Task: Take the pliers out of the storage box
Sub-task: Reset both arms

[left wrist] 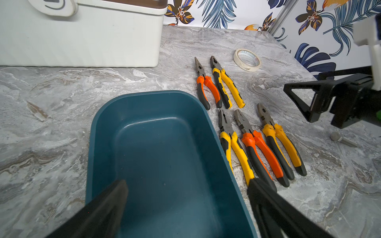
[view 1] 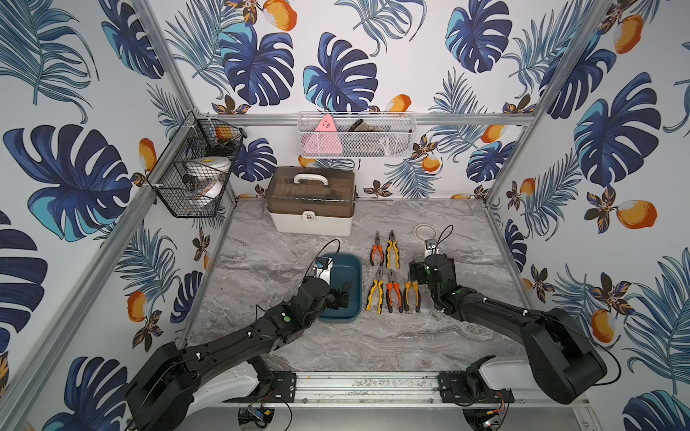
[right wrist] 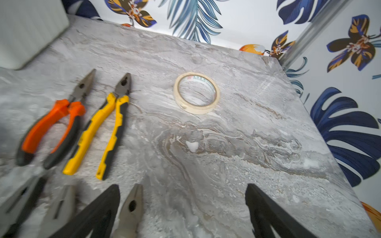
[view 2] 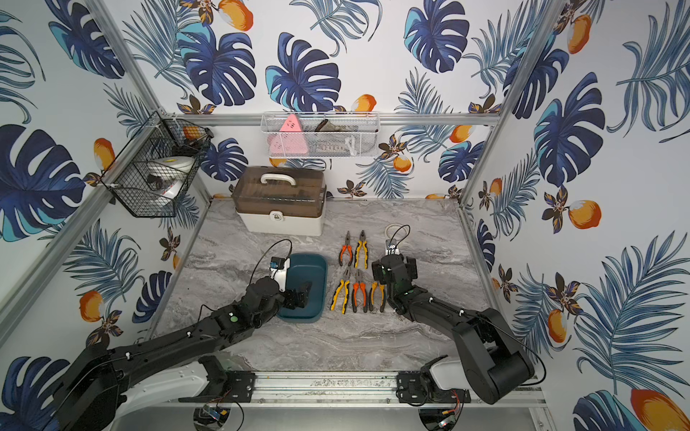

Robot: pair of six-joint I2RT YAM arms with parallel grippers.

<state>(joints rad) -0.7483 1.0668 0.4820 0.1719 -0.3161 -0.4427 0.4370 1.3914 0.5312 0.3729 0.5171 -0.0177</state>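
Shallow dark teal plastic bin [left wrist: 156, 144]: under left gripper [left wrist: 187, 182], fingers spread, unladen. Five orange- or yellow-handled pliers [left wrist: 266, 152]: beside right gripper [right wrist: 182, 185], fingers likewise.

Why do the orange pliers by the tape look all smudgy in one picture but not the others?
In the right wrist view the far orange-and-black-handled pliers smear near the frame's edge, probably camera motion, while the cream tape roll mid-frame looks crisper; in the left wrist view those pliers are sharp; in both top views they are small but clear.
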